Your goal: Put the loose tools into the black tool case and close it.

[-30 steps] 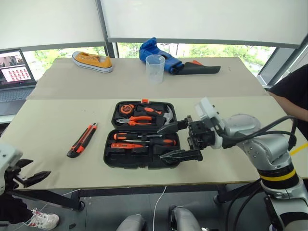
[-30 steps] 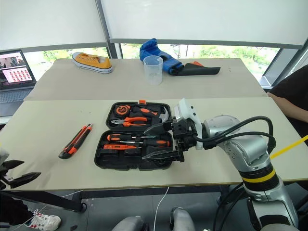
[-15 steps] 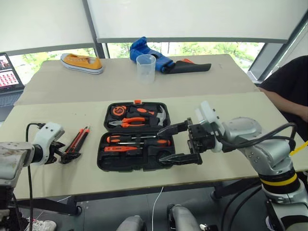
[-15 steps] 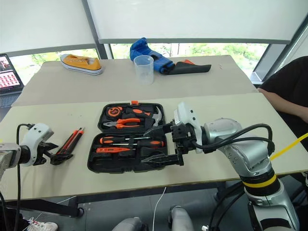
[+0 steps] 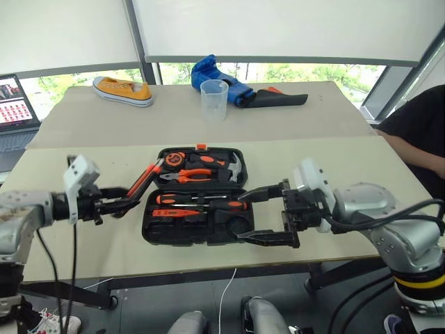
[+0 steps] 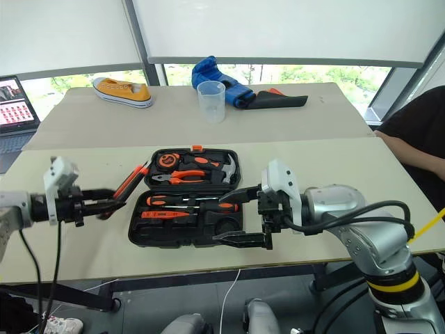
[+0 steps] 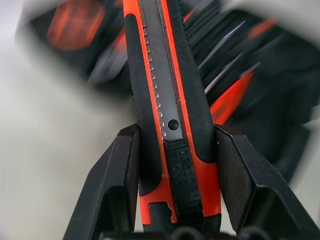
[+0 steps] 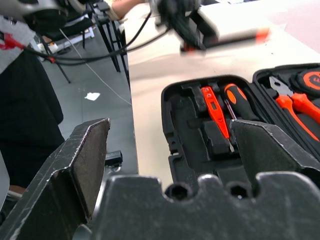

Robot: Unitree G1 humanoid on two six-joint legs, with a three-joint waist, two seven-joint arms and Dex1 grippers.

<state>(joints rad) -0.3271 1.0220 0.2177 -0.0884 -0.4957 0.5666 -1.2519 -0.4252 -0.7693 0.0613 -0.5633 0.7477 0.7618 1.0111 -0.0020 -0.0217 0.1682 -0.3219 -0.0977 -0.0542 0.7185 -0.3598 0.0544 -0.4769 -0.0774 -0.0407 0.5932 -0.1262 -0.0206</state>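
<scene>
Far left edge: open laptop (image 5: 17,104) with lit screen. Yellow canvas sneaker (image 5: 123,90) at the beige table's (image 5: 83,240) far left. Left gripper (image 5: 117,204) hangs above the table just left of the case, its two black fingers clamped on the butt end of the orange-and-black utility knife (image 5: 144,178); knife is lifted off the surface, tip slanting up toward the lid's left corner. Open black plastic clamshell tool case (image 5: 198,196) lies mid-table nearer the front edge; lid half holds round tape measure, pliers, hammer; front half holds two orange-and-black-handled screwdrivers (image 5: 201,202) and the slim all-orange tester screwdriver (image 5: 182,213). Clear plastic cup (image 5: 214,99), blue glove (image 5: 217,74) and dark flat sheath (image 5: 281,99) along the far edge. Right gripper (image 5: 268,216) hovers at the case's right side, fingers spread wide, empty. Person's dark sleeve (image 5: 417,129) at the right edge.
</scene>
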